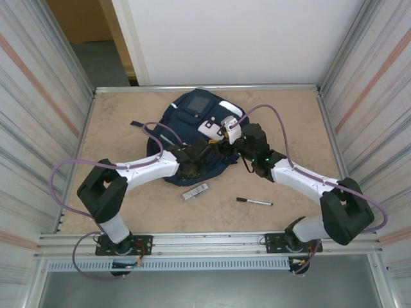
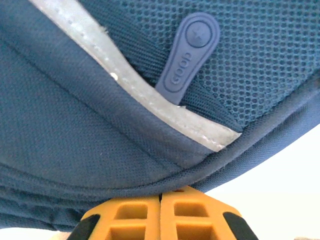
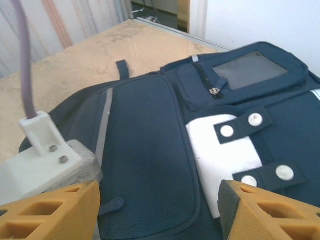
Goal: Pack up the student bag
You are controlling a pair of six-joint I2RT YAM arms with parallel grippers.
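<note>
The student bag (image 1: 190,115), navy with a white patch, lies flat in the middle of the table. My left gripper (image 1: 204,153) is at its near edge. Seen from the left wrist, the left gripper (image 2: 161,192) is shut, its orange tips touching the bag's lower seam (image 2: 150,177), with nothing visible between them. A rubber zip puller (image 2: 189,52) hangs just above a grey stripe. My right gripper (image 1: 226,145) hovers over the bag from the right. In the right wrist view the right gripper (image 3: 160,192) stands open and empty above the mesh front pocket (image 3: 150,165).
A black pen (image 1: 254,201) and a small grey rectangular item (image 1: 195,192) lie on the table in front of the bag. A white block with a purple cable (image 3: 42,155) sits close to my right gripper's left finger. Ribbed walls close in both sides.
</note>
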